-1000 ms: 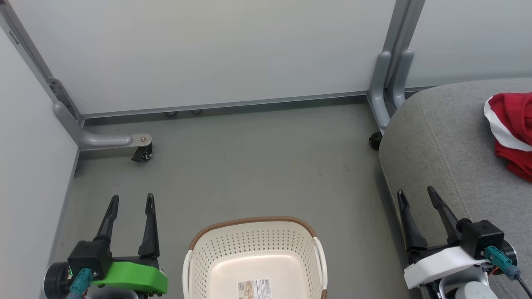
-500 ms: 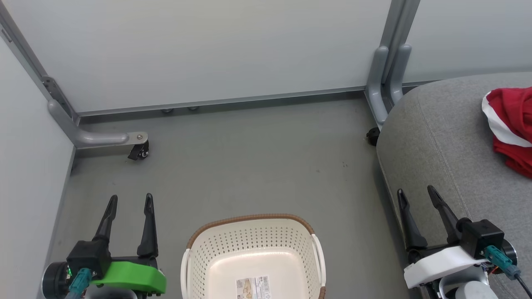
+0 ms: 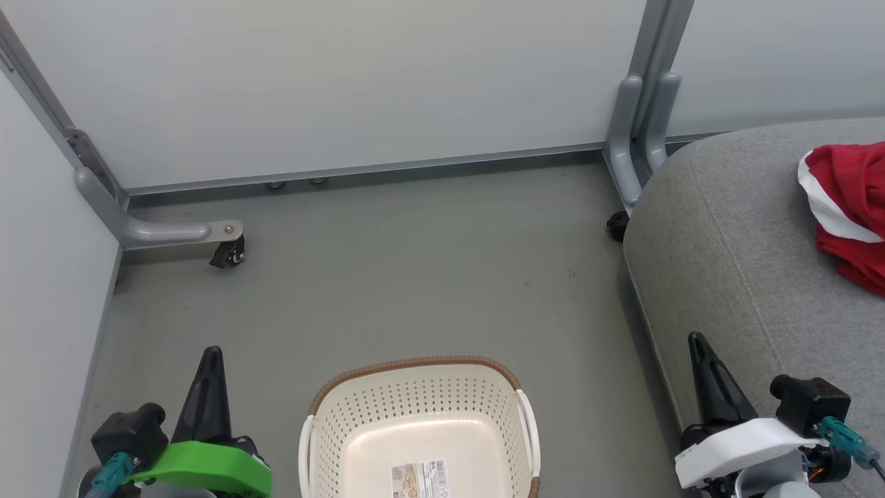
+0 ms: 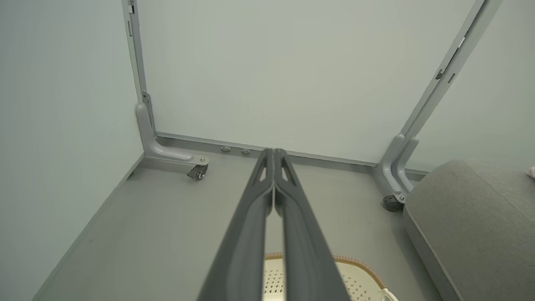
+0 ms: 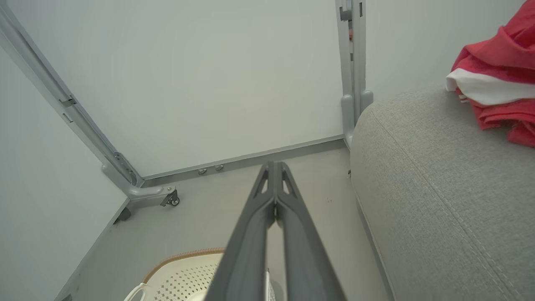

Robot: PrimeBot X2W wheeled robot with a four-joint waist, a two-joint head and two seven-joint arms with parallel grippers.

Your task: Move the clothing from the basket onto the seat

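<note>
Lying crumpled, red white-banded clothing (image 3: 856, 188)

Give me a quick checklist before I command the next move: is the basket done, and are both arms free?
1. Basket emptied: ok for the part in view, with a bare bottom and a sticker; its near end is cut off by the picture's edge.
2. Clothing on the seat: ok, red fabric with a white band lies on the grey cushion.
3. Both garments there: cannot tell, the red fabric runs off the picture's edge.
4. Left gripper free: ok, shut on nothing, left of the basket.
5. Right gripper free: ok, shut on nothing, by the seat's edge.
</note>
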